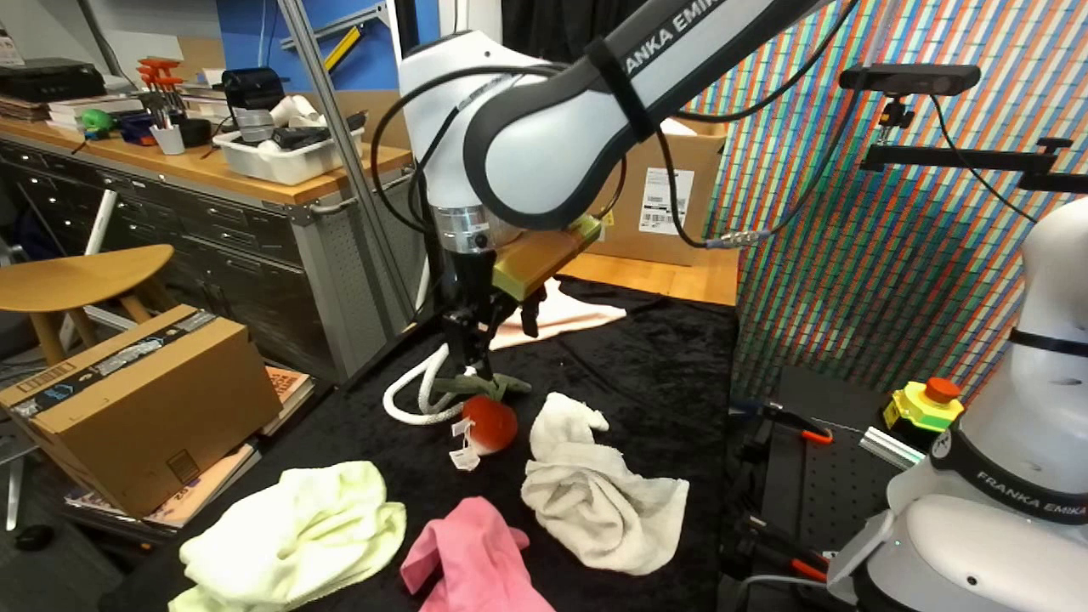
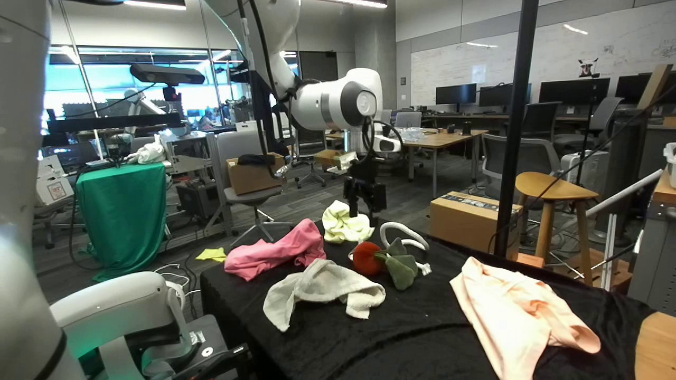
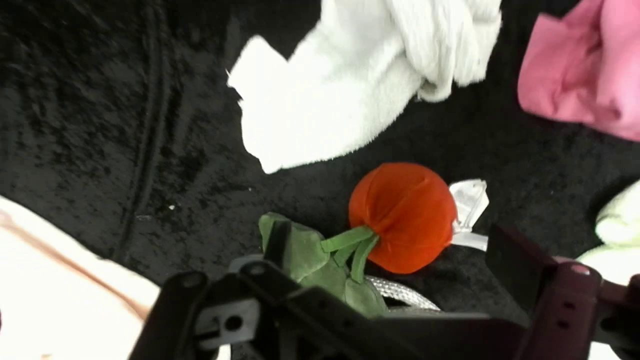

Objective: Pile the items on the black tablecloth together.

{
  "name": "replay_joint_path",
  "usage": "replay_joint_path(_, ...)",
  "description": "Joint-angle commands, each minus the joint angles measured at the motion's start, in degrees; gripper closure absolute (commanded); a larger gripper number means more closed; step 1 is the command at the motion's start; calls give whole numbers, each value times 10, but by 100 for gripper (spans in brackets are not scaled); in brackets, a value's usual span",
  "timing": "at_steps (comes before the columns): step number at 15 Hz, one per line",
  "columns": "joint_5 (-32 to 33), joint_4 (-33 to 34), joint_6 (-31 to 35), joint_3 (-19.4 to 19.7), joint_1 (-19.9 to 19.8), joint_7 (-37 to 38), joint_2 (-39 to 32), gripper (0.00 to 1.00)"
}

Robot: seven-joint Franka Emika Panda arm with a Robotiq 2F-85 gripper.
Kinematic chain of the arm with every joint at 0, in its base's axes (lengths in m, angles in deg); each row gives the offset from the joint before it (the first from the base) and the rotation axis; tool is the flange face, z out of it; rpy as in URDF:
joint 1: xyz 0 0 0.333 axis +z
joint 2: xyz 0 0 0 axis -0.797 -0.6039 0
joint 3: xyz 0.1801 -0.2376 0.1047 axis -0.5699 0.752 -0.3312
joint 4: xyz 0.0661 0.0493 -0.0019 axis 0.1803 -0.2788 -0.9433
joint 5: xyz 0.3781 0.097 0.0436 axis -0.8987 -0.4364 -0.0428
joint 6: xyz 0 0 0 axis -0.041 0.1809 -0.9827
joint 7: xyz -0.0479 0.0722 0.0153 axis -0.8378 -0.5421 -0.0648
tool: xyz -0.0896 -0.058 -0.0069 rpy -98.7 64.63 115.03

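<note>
My gripper [image 3: 392,245] stands open, its fingers wide apart, above the red ball-like object [image 3: 400,215] with green leaves [image 3: 320,260]. The ball rests on the black tablecloth [image 2: 412,330], not gripped. One finger overlaps the leaves in the wrist view; whether they touch, I cannot tell. Beside the ball lies the white rope loop [image 2: 417,238], partly hidden under the leaves. A crumpled white cloth [image 1: 603,506] is close by, and near it are the pink cloth [image 1: 476,557] and the pale yellow-green cloth [image 1: 293,531]. The peach-cream cloth [image 2: 520,311] lies apart from the others.
Beyond the tablecloth's edge a cardboard box [image 1: 144,408] sits low beside the table. Another cardboard box [image 1: 659,195] stands behind the cloth's far end. A dark upright post [image 2: 515,126] rises near the table edge. An emergency stop button [image 1: 926,404] is by the robot base.
</note>
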Motion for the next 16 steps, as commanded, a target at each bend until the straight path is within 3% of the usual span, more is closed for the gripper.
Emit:
replay_joint_path(1,19,15,-112,-24,8,-42,47,0)
replay_joint_path(7,25,67,-187,-64,20,-85,45,0)
replay_joint_path(12,45,114,-199,-81,32,-135,9,0)
replay_joint_path(16,44,147,-171,-88,45,-164,-35,0)
